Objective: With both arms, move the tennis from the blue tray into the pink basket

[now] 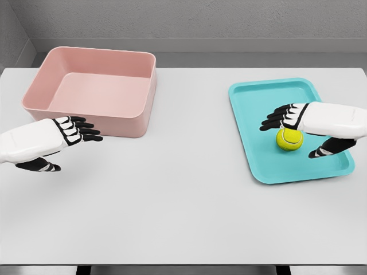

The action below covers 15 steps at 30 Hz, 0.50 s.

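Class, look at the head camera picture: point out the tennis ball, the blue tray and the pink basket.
tennis ball (289, 139), head view, middle of its yellow surface.
blue tray (269, 85), head view, far rim.
pink basket (123, 124), head view, near outer wall.

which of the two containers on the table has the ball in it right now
The blue tray on the right holds the tennis ball, beneath the right hand. The pink basket on the left has nothing in it.

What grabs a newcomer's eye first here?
Probably the yellow tennis ball on the teal tray at right, with the right hand open right over it, not visibly gripping. Next, the big pink basket at upper left, with the left hand open just in front of it.
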Each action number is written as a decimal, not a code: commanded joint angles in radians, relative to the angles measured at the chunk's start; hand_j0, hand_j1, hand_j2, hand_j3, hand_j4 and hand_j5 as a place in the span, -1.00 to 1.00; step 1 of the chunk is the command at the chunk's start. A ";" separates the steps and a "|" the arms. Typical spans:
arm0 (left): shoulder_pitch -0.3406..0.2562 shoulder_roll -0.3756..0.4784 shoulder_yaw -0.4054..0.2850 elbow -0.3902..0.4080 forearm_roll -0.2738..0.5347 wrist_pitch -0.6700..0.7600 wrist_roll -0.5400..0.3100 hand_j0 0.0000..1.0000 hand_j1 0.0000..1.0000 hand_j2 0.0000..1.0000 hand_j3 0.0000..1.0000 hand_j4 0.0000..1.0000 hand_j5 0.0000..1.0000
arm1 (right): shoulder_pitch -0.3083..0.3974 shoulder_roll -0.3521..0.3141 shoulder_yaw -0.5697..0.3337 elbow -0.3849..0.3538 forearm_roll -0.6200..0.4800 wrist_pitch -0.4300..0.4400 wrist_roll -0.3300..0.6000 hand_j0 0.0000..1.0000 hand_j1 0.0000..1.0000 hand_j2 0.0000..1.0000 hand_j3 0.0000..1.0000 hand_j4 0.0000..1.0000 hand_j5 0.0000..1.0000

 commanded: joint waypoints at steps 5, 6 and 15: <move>0.000 0.000 -0.001 0.000 0.007 0.001 0.000 1.00 1.00 1.00 1.00 1.00 1.00 | -0.011 0.071 0.000 0.115 0.056 0.003 -0.002 1.00 1.00 1.00 1.00 1.00 1.00; 0.000 -0.001 0.000 0.000 0.007 0.001 0.000 1.00 1.00 1.00 1.00 1.00 1.00 | -0.015 0.102 0.000 0.158 0.096 0.003 -0.004 1.00 1.00 1.00 1.00 1.00 1.00; 0.000 -0.001 -0.001 0.000 0.007 0.001 0.000 1.00 1.00 1.00 1.00 1.00 1.00 | -0.048 0.264 0.008 0.388 0.206 0.003 0.035 1.00 1.00 1.00 1.00 1.00 1.00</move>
